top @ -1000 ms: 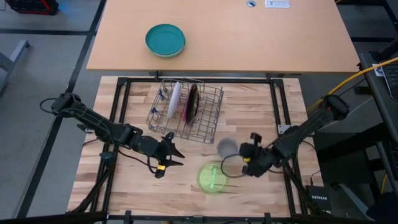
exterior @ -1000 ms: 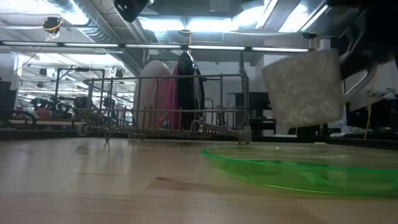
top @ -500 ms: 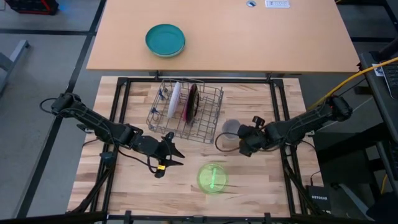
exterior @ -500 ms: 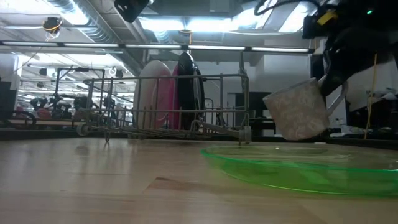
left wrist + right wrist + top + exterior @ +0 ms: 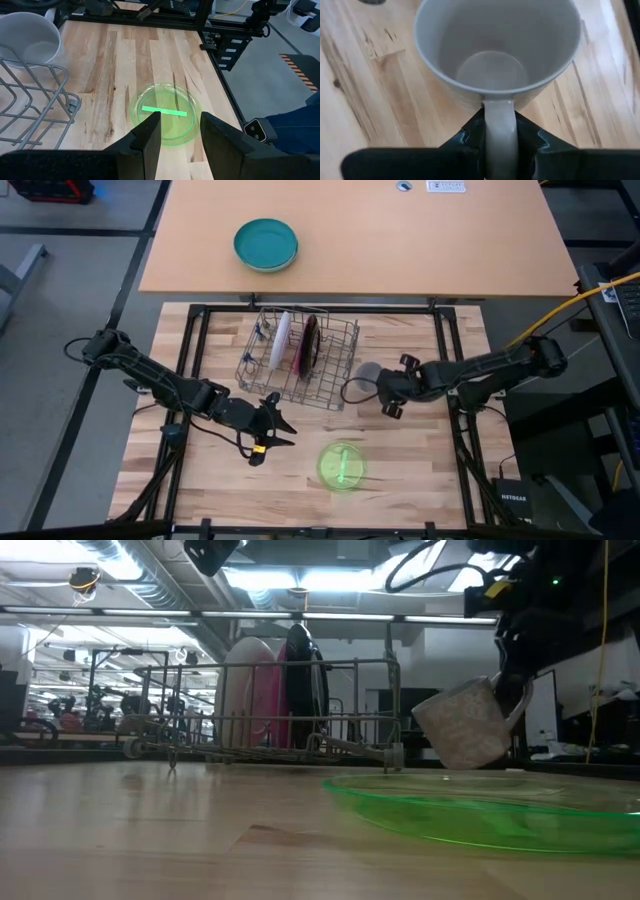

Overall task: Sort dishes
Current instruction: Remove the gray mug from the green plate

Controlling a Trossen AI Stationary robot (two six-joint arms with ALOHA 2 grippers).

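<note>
My right gripper is shut on the small grey mug, just right of the wire dish rack; the mug hangs tilted above the table in the low view. The white plate and the magenta plate stand on edge in the rack. The lime-green saucer lies flat on the table near the front. My left gripper is open and empty, left of the saucer, which shows beyond its fingers in the left wrist view. My right gripper pinches the mug's handle between its two fingers, one on each side of it. The fingers reach steeply down from the table's right side. The mug is lifted clear of the table and tilted, its open mouth toward the rack.
A teal bowl sits on the far tan table. The black frame rails border the wooden work surface. A bare strip of wood lies between the rack and the saucer.
My right gripper has carried the grey mug from beside the saucer toward the table's far edge and toward the rack, and the arm has swung round. The mug has stayed lifted and has tipped further. The saucer has stayed in place.
</note>
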